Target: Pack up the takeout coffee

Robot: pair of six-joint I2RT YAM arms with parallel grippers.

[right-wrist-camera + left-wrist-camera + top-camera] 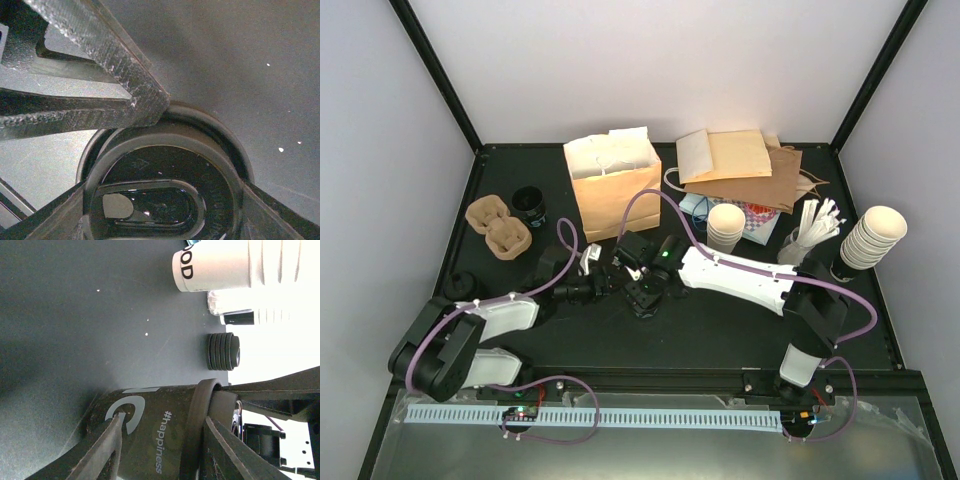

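Your left end effector (162, 420) is part open at the takeout coffee (155, 402), holding nothing. Your right end effector (162, 187) pinches its black lid (165, 145) at the rim.

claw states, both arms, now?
Left claw: part open at the coffee cup, holding nothing.
Right claw: closed around its black lid.

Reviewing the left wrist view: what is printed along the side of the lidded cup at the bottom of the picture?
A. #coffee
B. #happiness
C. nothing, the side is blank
B: the lidded cup carries "#happiness" in pale letters along its side, next to a large pale logo.
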